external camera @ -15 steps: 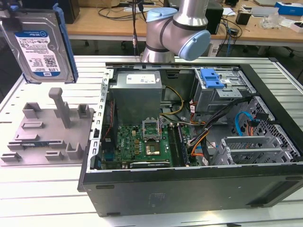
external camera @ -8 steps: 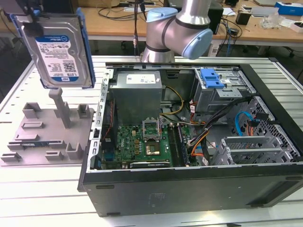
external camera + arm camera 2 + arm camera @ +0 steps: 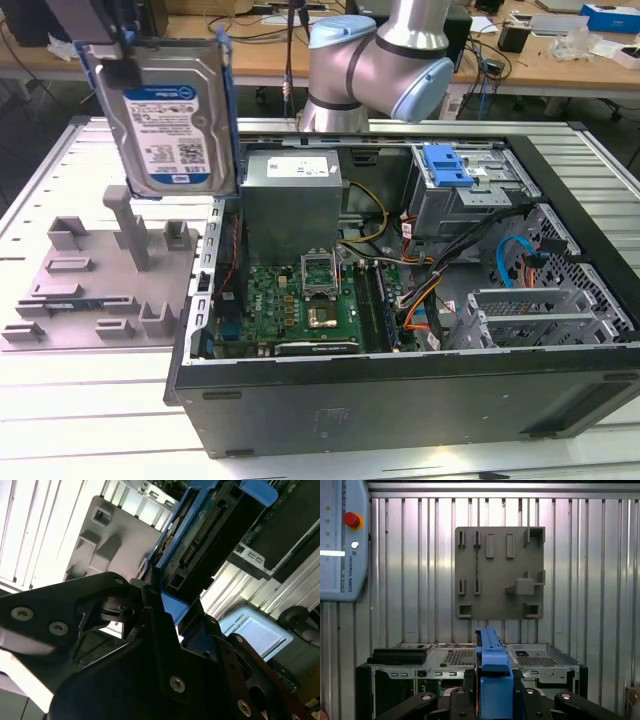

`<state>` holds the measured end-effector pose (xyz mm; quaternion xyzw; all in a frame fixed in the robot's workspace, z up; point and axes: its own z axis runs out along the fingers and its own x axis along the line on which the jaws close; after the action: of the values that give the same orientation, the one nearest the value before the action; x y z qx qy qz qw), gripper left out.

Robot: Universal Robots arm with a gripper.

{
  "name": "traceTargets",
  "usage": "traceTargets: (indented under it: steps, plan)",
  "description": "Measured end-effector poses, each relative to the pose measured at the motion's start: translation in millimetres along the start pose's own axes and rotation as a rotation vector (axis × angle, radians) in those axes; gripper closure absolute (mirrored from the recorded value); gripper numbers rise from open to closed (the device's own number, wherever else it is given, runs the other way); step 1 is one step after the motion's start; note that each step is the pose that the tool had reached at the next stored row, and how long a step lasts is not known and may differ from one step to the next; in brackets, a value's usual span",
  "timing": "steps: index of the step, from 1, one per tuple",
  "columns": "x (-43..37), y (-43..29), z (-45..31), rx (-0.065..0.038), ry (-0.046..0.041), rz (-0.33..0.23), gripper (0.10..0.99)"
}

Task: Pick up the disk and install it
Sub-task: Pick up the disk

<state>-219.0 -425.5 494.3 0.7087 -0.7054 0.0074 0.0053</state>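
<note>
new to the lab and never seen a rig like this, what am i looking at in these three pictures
It is a single robot arm working over a slatted metal table. The exterior view comes from a camera standing off the arm. Both wrist views come from cameras riding on the arm, looking out past its jaws. On the table lie an open computer case, its boards and cables exposed, and beside it a grey plastic stand with upright posts. The jaws are shut on the disk, a silver hard drive with a printed label, held up in the air off the table. In the first wrist view its blue frame sits between the jaws, with the stand and case beyond.
</note>
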Motion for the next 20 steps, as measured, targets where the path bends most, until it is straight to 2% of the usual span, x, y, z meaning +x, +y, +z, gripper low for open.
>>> traceTargets:
  steps: [1,3,6,8,9,11,14,16,18,20]
  plan:
    - [3.3,-8.2,0.1,0.000,-0.0001,0.000,0.722]
    - [7.1,-17.6,0.2,0.000,-0.0001,0.000,0.722]
    - [15.3,-38.1,0.4,0.000,-0.0001,0.000,0.722]
    - [19.2,-48.0,0.5,0.000,0.0000,0.000,0.722]
    - [22.8,-57.2,0.6,0.000,-0.0001,0.000,0.722]
    - [26.1,-65.2,0.8,0.000,-0.0002,0.000,0.722]
    - [34.9,-86.1,0.9,0.000,-0.0001,0.000,0.722]
    - [38.2,-94.0,1.0,0.000,0.0000,0.000,0.722]
    - [44.2,-108.2,1.2,0.000,-0.0001,0.000,0.722]
    - [47.4,-115.9,1.2,0.000,-0.0001,0.000,0.722]
